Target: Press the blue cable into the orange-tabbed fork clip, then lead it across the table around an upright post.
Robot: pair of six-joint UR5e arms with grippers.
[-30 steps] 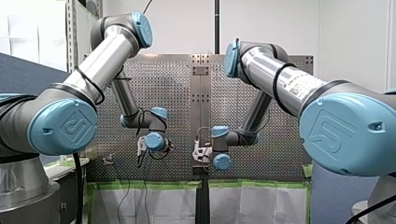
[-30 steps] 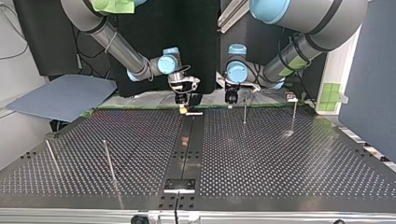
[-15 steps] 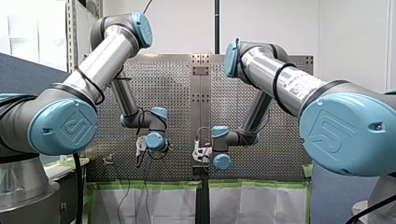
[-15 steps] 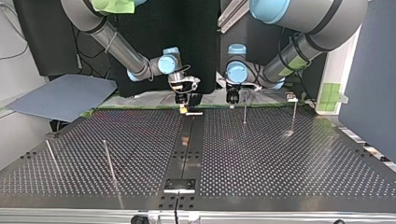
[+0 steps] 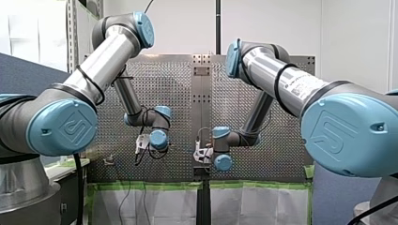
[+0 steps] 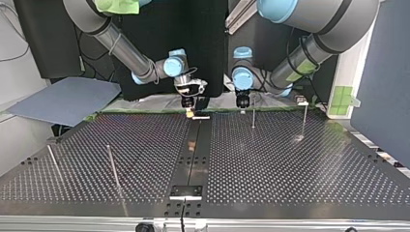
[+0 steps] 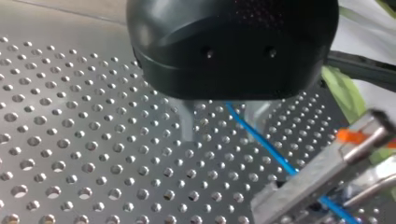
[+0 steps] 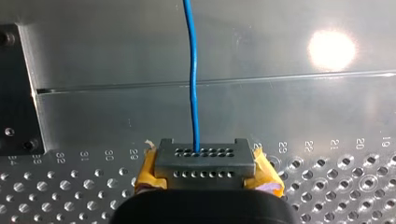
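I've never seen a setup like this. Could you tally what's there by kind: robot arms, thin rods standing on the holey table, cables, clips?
robot arms: 2, my left arm and my right arm
upright posts: 4
blue cable: 1
orange-tabbed clip: 1
total: 8

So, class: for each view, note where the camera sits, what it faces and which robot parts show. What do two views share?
Front view: behind and above the shoulders, facing over the table; both arms, my left tool, my right tool.
Top view: across the table, facing the arms; both show, sides crossed.
Left wrist view: on my left wrist, past its open fingers to the blue cable.
Right wrist view: on my right wrist; its tool grips that cable.
Both wrist views share the cable.
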